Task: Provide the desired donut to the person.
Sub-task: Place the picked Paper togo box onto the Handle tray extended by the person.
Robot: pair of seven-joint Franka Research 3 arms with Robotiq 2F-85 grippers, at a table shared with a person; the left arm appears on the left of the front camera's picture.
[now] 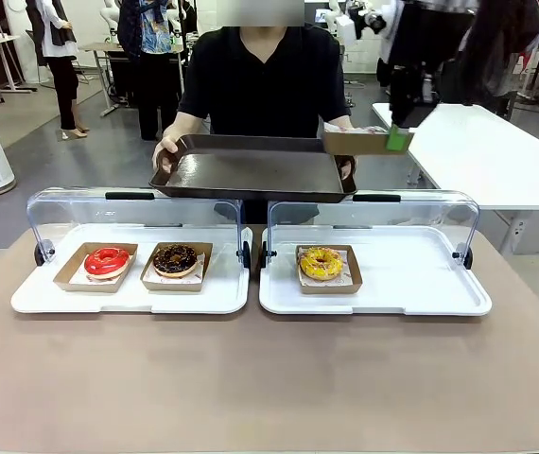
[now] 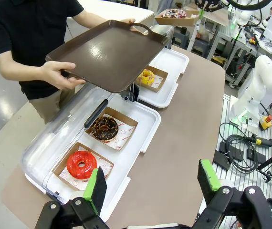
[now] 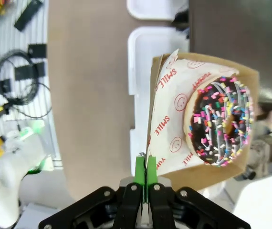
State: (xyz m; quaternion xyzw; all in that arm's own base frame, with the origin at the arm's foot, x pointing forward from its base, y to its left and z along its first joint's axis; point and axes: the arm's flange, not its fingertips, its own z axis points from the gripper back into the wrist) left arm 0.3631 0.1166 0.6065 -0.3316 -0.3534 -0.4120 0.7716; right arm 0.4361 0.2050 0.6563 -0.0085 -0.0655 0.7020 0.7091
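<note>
Bright, even indoor light falls from overhead, with no harsh shadows. In the front view the table [image 1: 269, 378] is evenly lit, and the clear lids [image 1: 132, 213] carry pale reflections. The dark robot arm [image 1: 425, 66] at upper right is dim and slightly smeared. In the left wrist view the brown tray [image 2: 105, 55] shows a broad white patch of glare, and straight edges bow toward the corners. In the right wrist view the sprinkled donut [image 3: 219, 124] and its cardboard box [image 3: 248, 78] are sharp; the far left looks softer.

Two donuts [image 1: 107, 262] in left case [image 1: 128, 298], one donut [image 1: 321, 263] in right case [image 1: 411, 293], serving tray [image 1: 251, 172] behind, boxed donut [image 3: 219, 121] at its right edge.
</note>
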